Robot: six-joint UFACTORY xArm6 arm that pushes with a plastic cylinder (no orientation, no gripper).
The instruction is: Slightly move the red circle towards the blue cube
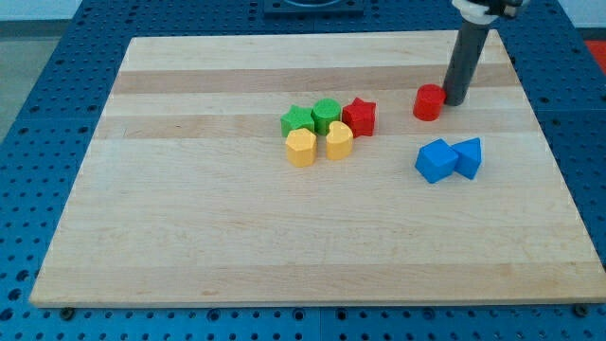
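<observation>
Red circle (428,102) touches my tip (454,100) on its right; blue cube (436,160) sits below; my rod gripper shows.

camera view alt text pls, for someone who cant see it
My tip rests just right of the red circle on a wooden board, with the blue cube and a second blue block below them. Near the centre, two green blocks, two yellow blocks and a red star cluster together.

the rod (466,62) is a straight, smooth, dark grey cylinder. a white collar (476,11) caps its top
</observation>
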